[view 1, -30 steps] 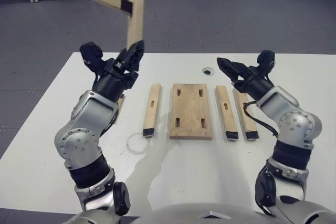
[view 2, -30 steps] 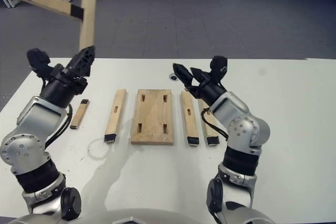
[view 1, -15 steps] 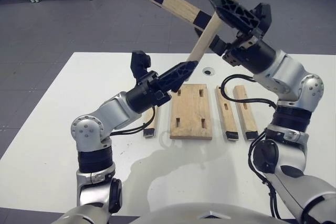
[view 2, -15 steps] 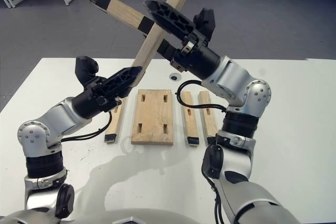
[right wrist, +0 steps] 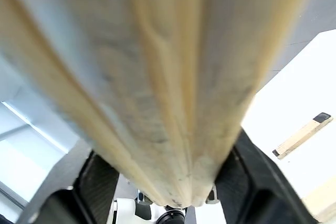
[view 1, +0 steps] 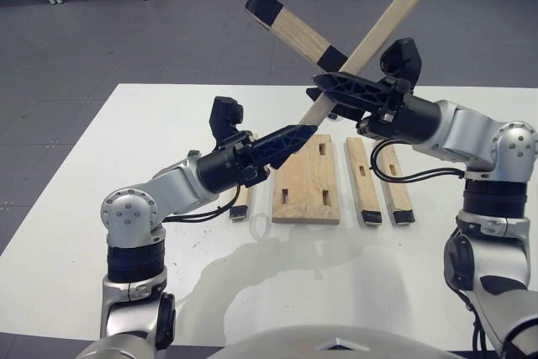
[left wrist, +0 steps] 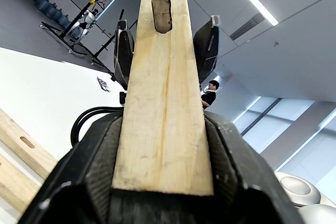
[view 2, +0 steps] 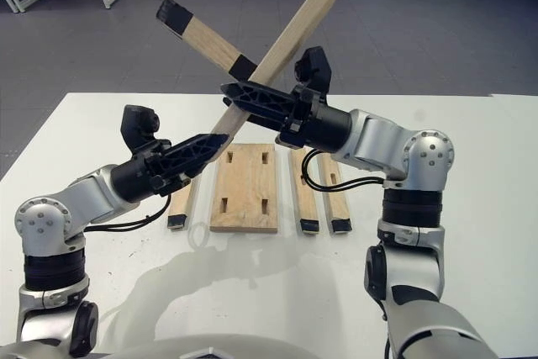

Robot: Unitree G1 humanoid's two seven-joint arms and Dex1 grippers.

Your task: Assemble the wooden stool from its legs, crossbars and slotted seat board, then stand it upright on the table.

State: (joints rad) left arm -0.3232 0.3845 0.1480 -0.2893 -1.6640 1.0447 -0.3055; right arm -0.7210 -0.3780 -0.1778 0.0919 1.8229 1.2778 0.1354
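Left gripper is clamped on the lower end of a long bar, held in the air above the table, near the far left corner of the slotted seat board. Seat board lies flat at table centre with four slots showing. One slotted leg lies just left of it, partly hidden behind the left arm. Two more legs lie side by side on its right, black tips toward the robot. Right gripper is closed around the same bar, higher up and farther out, fingers on either side of the wood. Bar rises obliquely up and to the right, past both grippers. A black-tipped crosspiece meets it just above the right gripper and runs up to the left, forming a T. Left wrist view shows its end seated in the bar's slot
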